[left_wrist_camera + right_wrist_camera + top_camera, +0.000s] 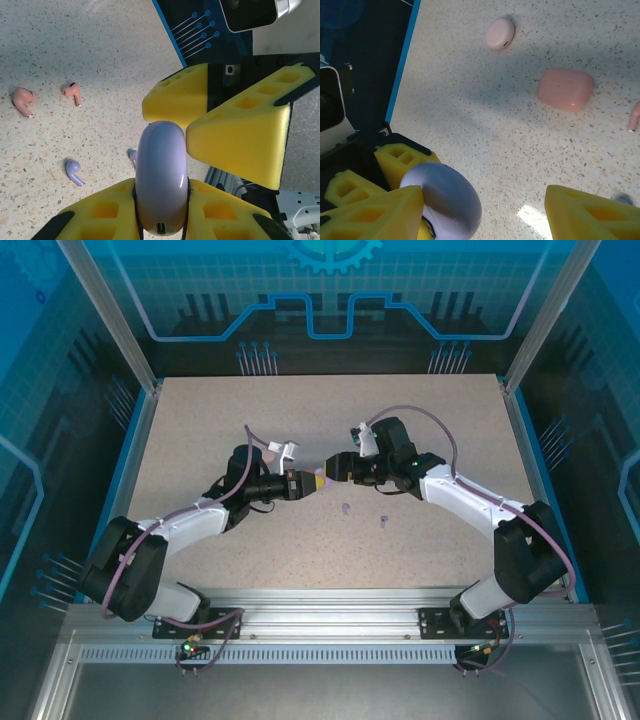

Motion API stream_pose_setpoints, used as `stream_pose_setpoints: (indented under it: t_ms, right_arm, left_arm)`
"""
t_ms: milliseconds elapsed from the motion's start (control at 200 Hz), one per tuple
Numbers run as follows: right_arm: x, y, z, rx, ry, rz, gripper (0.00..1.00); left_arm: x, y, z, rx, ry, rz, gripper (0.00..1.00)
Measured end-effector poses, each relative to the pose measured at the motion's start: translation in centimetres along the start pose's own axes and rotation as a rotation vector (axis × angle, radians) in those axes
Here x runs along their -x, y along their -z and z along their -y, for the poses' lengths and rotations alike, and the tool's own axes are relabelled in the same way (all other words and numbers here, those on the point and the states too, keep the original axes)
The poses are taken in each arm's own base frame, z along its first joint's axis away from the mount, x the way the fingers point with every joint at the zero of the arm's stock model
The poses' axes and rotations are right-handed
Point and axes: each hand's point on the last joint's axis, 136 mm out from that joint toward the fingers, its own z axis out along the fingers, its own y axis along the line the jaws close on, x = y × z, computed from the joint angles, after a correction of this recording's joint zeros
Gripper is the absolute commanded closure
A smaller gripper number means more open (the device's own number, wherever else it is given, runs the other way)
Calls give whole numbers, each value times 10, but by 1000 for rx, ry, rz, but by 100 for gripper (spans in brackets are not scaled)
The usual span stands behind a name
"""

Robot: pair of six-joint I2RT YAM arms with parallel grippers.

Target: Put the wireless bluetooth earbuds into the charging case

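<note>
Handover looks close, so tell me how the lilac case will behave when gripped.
The lilac case looks glossy and rounded, so it may slip or twist between the left fingers. It seems rigid and probably light. Held at one end, it could pivot.

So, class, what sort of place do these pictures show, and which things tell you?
Probably a robotics lab test cell: a left arm and right arm bolted to an aluminium rail, a speckled table walled by blue circuit-pattern panels, and loose earbuds on it.
</note>
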Motion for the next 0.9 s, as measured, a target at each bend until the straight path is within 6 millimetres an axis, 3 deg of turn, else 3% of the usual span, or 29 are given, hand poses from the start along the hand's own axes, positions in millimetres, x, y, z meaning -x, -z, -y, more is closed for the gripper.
stream_pose_setpoints:
  t_ms: [355, 605, 725, 900]
  right_arm:
    - [-14, -4, 15, -11, -15, -29, 43]
    - [-9, 5, 61, -90, -113, -6, 44]
    - [-8, 9, 54, -55, -107, -6, 44]
    - [-4, 24, 21, 74, -54, 12, 47]
  left_arm:
    - [-5, -2, -6, 17, 23, -18, 97]
    - [7, -1, 9, -25, -9, -3, 97]
    - [9, 1, 14, -36, -19, 2, 97]
    - [8, 1, 15, -41, -19, -1, 97]
